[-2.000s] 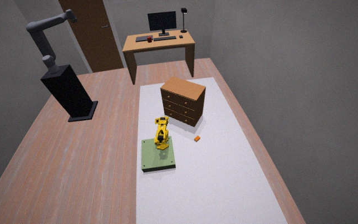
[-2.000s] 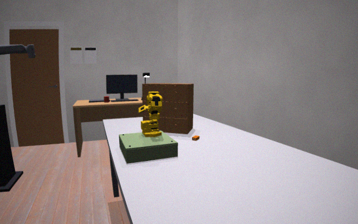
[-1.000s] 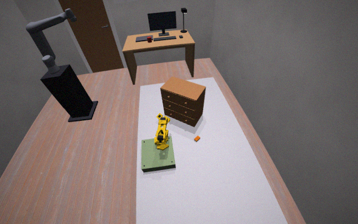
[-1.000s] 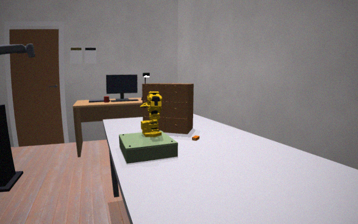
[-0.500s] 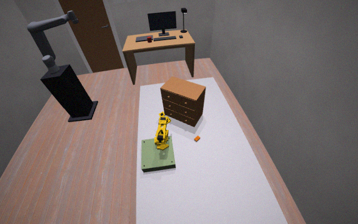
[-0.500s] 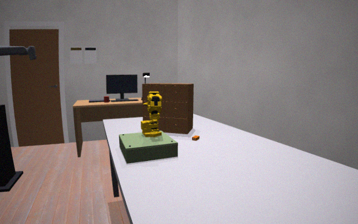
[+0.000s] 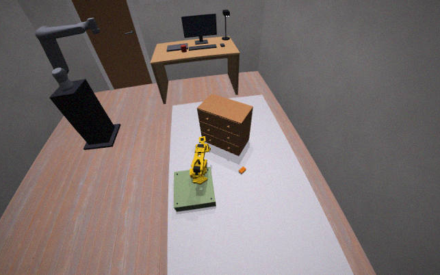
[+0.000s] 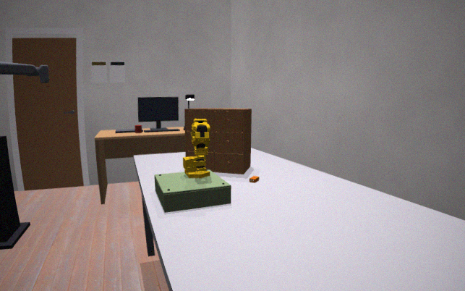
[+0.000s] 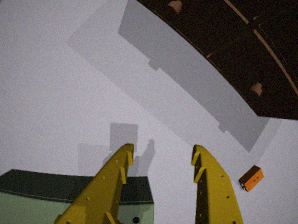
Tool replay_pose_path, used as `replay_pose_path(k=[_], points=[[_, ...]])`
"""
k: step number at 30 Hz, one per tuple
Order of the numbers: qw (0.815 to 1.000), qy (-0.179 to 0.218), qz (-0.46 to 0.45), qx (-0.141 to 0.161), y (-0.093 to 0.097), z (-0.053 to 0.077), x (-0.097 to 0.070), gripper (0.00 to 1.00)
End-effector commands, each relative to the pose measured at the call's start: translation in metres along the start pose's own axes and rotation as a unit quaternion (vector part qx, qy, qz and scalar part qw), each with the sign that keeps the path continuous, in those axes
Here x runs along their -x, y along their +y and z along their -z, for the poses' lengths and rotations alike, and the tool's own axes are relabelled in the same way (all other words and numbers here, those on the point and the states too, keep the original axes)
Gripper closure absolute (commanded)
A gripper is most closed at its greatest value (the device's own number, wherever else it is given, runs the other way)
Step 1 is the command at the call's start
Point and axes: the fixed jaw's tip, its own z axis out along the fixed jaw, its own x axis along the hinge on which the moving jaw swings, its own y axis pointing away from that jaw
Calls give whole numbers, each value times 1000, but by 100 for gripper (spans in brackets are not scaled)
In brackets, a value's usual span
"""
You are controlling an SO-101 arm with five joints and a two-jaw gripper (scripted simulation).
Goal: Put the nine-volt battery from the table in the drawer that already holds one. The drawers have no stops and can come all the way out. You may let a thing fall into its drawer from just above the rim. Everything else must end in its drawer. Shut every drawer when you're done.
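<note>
The orange nine-volt battery (image 7: 242,169) lies on the white table, in front of the dresser's right corner; it also shows in the exterior view (image 8: 254,179) and at the right of the wrist view (image 9: 250,177). The brown six-drawer dresser (image 7: 225,123) (image 8: 220,139) (image 9: 220,30) stands behind it with all drawers shut, so what they hold is hidden. My yellow arm is folded up over its green base (image 7: 193,190). My gripper (image 7: 204,150) (image 9: 162,152) hangs above the table between base and dresser. Its jaws are partly open and empty, left of the battery.
The green base block (image 8: 192,190) stands near the table's left edge. On the floor to the left are a black pedestal with a grey arm (image 7: 78,109) and a desk with a monitor (image 7: 198,44).
</note>
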Motion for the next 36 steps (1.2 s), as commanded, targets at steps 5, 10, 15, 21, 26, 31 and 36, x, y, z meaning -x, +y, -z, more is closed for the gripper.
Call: replay_pose_path(k=[5,10,15,21,26,31,36], points=[[997,9,-79,-1,-1,-2,-3,79],[995,9,-103,-2,-1,-2,-3,79],[995,9,-103,-2,-1,-2,-3,79],[995,9,-103,-2,-1,-2,-3,79],[995,9,-103,-2,-1,-2,-3,79],[995,9,-103,-2,-1,-2,-3,79],[995,9,-103,-2,-1,-2,-3,79]])
